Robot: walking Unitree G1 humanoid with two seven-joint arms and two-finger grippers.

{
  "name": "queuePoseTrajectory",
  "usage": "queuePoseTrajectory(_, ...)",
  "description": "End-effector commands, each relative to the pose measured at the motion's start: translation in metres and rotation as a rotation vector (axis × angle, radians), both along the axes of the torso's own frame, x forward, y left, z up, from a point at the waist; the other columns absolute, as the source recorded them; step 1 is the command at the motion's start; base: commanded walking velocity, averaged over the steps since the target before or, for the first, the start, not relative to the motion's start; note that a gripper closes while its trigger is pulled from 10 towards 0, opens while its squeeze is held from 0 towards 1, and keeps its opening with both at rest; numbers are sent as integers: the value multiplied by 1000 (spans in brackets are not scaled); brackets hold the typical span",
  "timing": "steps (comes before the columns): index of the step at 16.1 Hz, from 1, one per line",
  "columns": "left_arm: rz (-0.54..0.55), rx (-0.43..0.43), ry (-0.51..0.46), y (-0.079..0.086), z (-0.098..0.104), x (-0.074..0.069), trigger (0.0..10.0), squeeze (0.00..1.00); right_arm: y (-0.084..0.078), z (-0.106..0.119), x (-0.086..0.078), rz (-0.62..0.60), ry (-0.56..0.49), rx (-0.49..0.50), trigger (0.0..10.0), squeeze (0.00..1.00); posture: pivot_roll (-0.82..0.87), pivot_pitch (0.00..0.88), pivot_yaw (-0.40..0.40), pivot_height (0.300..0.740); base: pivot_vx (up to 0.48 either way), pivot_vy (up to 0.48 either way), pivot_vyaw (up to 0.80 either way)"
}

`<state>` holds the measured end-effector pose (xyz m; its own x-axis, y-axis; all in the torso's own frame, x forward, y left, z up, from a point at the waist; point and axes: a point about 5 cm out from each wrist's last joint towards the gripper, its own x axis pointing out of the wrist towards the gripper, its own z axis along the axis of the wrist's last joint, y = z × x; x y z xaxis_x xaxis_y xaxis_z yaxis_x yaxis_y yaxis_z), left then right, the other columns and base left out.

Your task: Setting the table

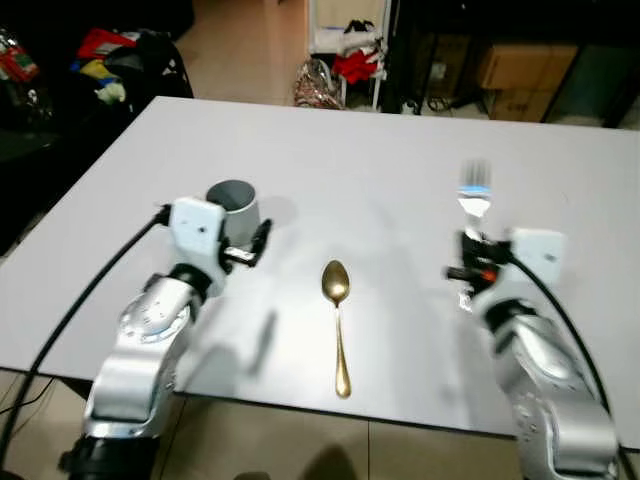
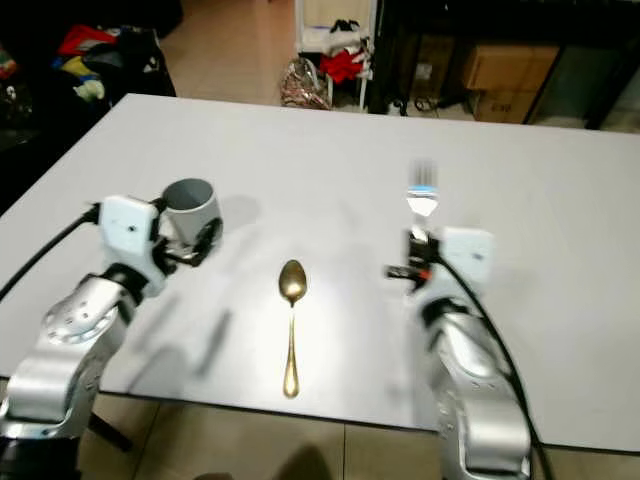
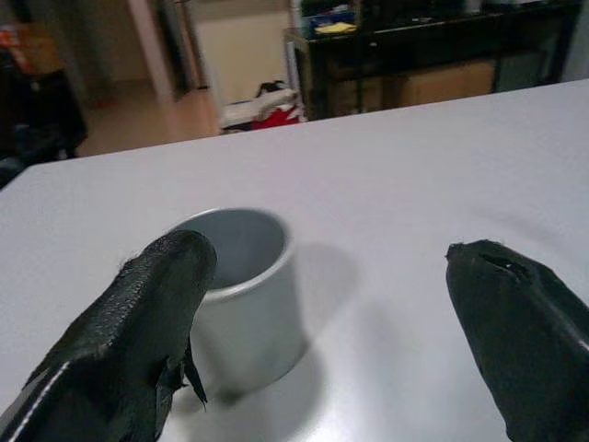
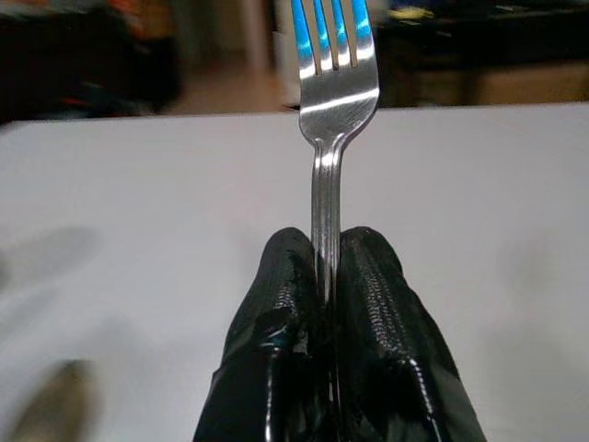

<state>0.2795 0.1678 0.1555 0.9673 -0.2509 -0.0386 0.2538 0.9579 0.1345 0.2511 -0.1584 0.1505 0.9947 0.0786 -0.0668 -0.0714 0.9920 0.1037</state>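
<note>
A white table [image 1: 380, 160] fills most of the frame, with cluttered bags and boxes beyond its far edge. A gold spoon [image 1: 339, 322] lies at centre, bowl pointing away. At centre left a grey cup [image 1: 235, 205] stands upright, with the left gripper [image 3: 331, 322] just beside it, fingers spread wide and both fingertips short of the cup's wall. At centre right the right gripper [image 4: 324, 276] pinches a silver fork [image 4: 329, 83] by its handle, tines up, above the table.
</note>
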Motion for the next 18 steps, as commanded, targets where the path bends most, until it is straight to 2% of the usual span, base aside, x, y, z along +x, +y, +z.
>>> queuePoseTrajectory(1,15,9,-5,5,2,-3,10000,0,2,2,1,33,1,1,10000,0,104,0,19,740,0,368,0)
queuePoseTrajectory(3,-9,17,-20,3,6,-3,10000,0,7,3,1,72,-6,33,10000,0,107,0,10,740,0,371,0)
queuePoseTrajectory(6,-12,20,-21,3,8,-2,10000,0,11,1,0,63,20,95,10000,0,108,0,18,740,0,381,0)
queuePoseTrajectory(18,-36,37,-9,2,7,3,10000,0,6,-4,-1,27,56,126,10000,0,98,0,40,740,0,373,0)
